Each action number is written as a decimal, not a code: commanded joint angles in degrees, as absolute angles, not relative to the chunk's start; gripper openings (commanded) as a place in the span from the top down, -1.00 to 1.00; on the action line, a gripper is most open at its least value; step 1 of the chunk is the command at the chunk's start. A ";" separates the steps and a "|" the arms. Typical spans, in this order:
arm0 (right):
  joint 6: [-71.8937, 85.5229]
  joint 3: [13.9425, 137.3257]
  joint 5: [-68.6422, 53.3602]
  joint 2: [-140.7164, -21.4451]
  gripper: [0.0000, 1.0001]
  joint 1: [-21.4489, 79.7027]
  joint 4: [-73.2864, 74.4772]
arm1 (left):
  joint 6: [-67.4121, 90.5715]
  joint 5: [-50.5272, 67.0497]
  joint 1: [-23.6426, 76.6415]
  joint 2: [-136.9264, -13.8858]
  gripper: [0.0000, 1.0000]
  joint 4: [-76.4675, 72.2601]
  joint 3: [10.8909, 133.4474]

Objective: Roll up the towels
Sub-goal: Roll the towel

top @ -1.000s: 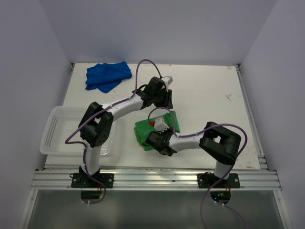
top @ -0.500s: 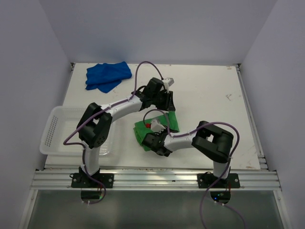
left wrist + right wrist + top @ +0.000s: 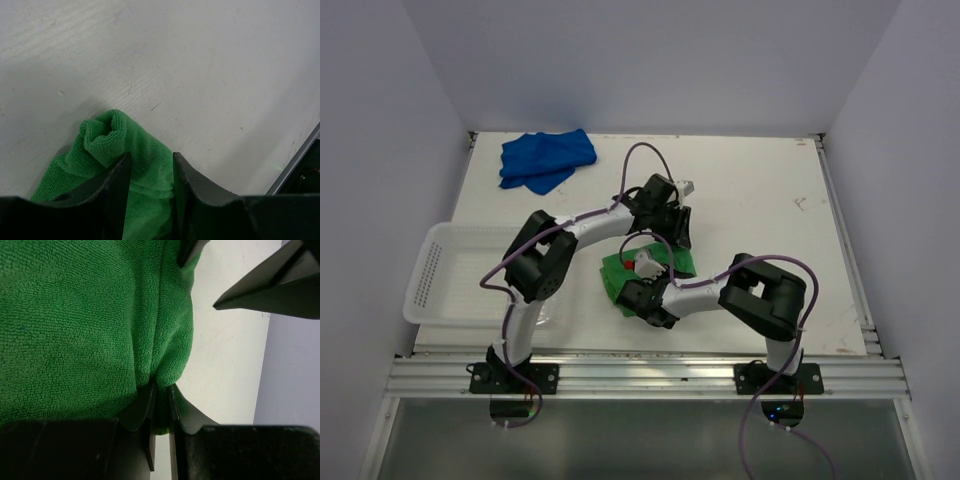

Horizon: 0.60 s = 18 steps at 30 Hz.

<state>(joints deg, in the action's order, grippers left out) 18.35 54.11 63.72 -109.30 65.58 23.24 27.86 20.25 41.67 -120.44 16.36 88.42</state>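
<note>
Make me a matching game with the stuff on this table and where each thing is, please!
Things:
1. bright green cloth towel
2. royal blue cloth towel
3. white perforated plastic basket
4. right tool

Places or states:
A. far left corner of the table
B. shut on a green edge
C. middle of the table
D. near left edge of the table

Pairs: 1-C, 2-A, 3-D, 4-B.

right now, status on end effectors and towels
Left end effector lowering, part open, over a fold of the green towel; right end effector shut on its edge. Blue towel crumpled, far left corner. White basket left, not obstructing.
</note>
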 commanded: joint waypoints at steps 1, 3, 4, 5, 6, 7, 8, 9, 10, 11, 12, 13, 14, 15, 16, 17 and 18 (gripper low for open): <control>20.21 55.02 60.29 -110.30 1.00 65.83 21.71 | 25.76 17.85 42.01 -121.99 0.13 20.64 93.07; 20.21 55.11 60.21 -110.48 1.00 65.74 21.71 | 25.23 17.14 42.10 -122.25 0.07 20.92 93.43; 20.13 55.11 60.21 -110.57 1.00 65.74 21.71 | 25.14 16.44 42.10 -122.43 0.06 21.00 93.51; 20.13 55.19 60.21 -110.65 1.00 65.74 21.80 | 25.05 16.35 42.19 -122.52 0.04 21.01 93.78; 20.13 55.20 60.21 -110.65 1.00 65.83 21.80 | 24.87 16.26 42.19 -122.69 0.02 21.01 93.95; 20.13 55.11 60.29 -110.65 1.00 65.74 21.80 | 24.79 16.09 42.19 -123.22 0.00 21.44 94.22; 20.13 55.19 60.21 -110.65 1.00 65.74 21.80 | 24.61 15.82 42.19 -123.40 -0.01 21.62 94.83; 20.13 55.20 60.21 -110.57 1.00 65.74 21.80 | 24.44 15.47 42.27 -123.75 -0.04 21.88 95.01; 20.13 55.11 60.21 -110.57 1.00 65.74 21.80 | 24.35 14.95 42.28 -124.27 -0.05 22.49 95.27; 20.13 55.11 60.29 -110.57 1.00 65.83 21.71 | 24.00 14.85 42.45 -124.54 -0.08 22.76 95.88; 20.13 55.11 60.21 -110.57 1.00 65.83 21.80 | 23.91 14.77 42.45 -124.89 -0.09 22.94 96.24; 20.13 55.19 60.21 -110.57 1.00 65.74 21.71 | 23.82 14.42 42.63 -125.68 -0.10 23.64 96.50; 20.13 55.20 60.21 -110.57 1.00 65.74 21.80 | 23.64 14.15 42.71 -126.03 -0.11 24.16 97.03; 20.13 55.11 60.29 -110.57 1.00 65.74 21.80 | 23.38 13.89 42.80 -126.47 -0.11 24.69 97.73; 20.13 55.19 60.29 -110.48 1.00 65.74 21.88 | 23.29 13.19 42.98 -127.17 -0.11 25.57 98.08; 20.13 55.11 60.29 -110.39 1.00 65.74 21.80 | 22.86 12.75 43.07 -127.53 -0.11 26.10 98.35; 20.13 55.11 60.21 -110.30 1.00 65.74 21.80 | 22.76 12.22 43.07 -128.05 -0.12 26.63 98.70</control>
<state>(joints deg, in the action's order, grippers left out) 18.33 54.28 63.83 -109.43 65.56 23.22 25.28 15.68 42.87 -126.04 23.03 96.36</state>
